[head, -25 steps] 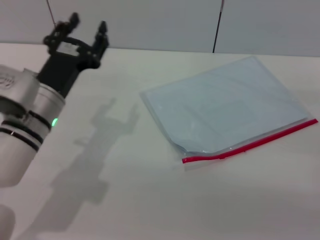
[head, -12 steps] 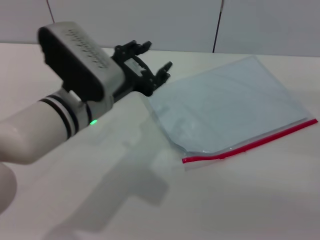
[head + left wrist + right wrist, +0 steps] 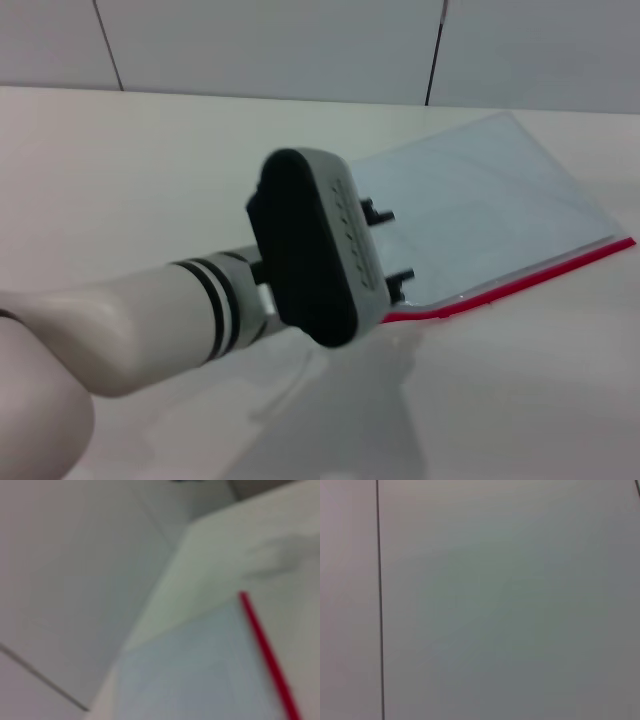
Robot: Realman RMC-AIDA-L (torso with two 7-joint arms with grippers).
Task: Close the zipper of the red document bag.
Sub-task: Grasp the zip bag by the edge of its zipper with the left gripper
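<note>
The red document bag (image 3: 490, 205), a flat translucent pale-blue pouch, lies on the white table at the right. Its zipper (image 3: 535, 272) is a thin red strip along the near edge, running up to the right. My left arm reaches across from the left, and its dark wrist housing (image 3: 315, 255) hides the bag's near-left corner. The left gripper (image 3: 390, 245) hangs over that end of the bag, two black fingertips (image 3: 378, 212) showing apart, open, with nothing between them. The left wrist view shows the bag (image 3: 190, 680) and zipper (image 3: 267, 655) close below. My right gripper is out of view.
The white table (image 3: 150, 180) stretches left and forward of the bag. Grey wall panels (image 3: 270, 45) with dark seams stand behind the table's far edge. The right wrist view shows only a plain wall panel (image 3: 510, 600).
My left arm has swung from the far left of the table rightward and toward me, ending over the bag's near-left end by the zipper. The bag has not moved.
</note>
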